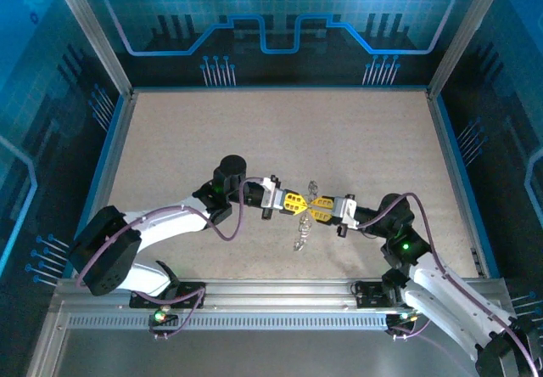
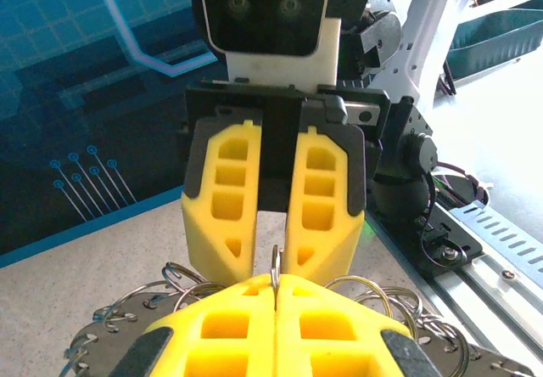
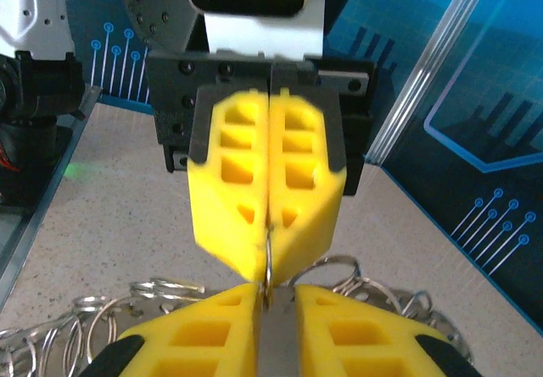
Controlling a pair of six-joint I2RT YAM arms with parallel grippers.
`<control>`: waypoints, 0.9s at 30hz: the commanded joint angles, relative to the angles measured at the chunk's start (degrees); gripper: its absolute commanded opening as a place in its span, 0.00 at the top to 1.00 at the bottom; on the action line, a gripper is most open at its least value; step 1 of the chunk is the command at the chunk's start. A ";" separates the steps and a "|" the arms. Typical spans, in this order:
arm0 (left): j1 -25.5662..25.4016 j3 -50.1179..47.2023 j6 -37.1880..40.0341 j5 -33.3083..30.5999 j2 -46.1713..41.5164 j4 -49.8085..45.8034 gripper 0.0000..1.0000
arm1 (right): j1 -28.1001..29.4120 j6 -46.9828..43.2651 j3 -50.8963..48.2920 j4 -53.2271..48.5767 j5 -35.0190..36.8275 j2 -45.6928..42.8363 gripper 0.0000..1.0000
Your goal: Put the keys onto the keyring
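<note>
Left hand (image 2: 277, 290) nearest lens, fingers closed, pinching thin wire of keyring (image 2: 276, 262) upright. Right hand (image 3: 273, 296) tip to tip with it over middle of worktop (image 1: 356, 139), fingers slightly parted astride same wire. Rest of keyring strung out to both sides of fingertips. Keys — none made out. Step, likely: handing keyring from left hand to right. Next move — right hand must close on wire without slipping.
</note>
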 commanded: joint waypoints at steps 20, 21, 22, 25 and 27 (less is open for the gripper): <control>0.04 -1.24 -5.73 1.89 2.54 11.09 0.73 | -0.45 0.29 -0.98 3.12 0.33 1.76 1.00; 0.18 -2.14 -5.70 0.72 2.16 11.64 0.67 | -0.41 -0.10 -1.17 2.79 1.18 1.33 1.00; 0.37 -2.80 -5.53 -0.23 1.70 11.66 0.64 | -0.36 -0.34 -1.31 2.42 1.86 0.76 1.00; 2.02 -4.84 -6.07 -1.69 -1.34 9.27 0.52 | 0.67 -1.76 -2.20 2.05 5.04 -1.01 1.00; 4.02 -5.67 -6.98 -2.45 -5.65 3.89 0.34 | 1.95 -3.55 -2.23 0.97 6.81 -1.36 1.00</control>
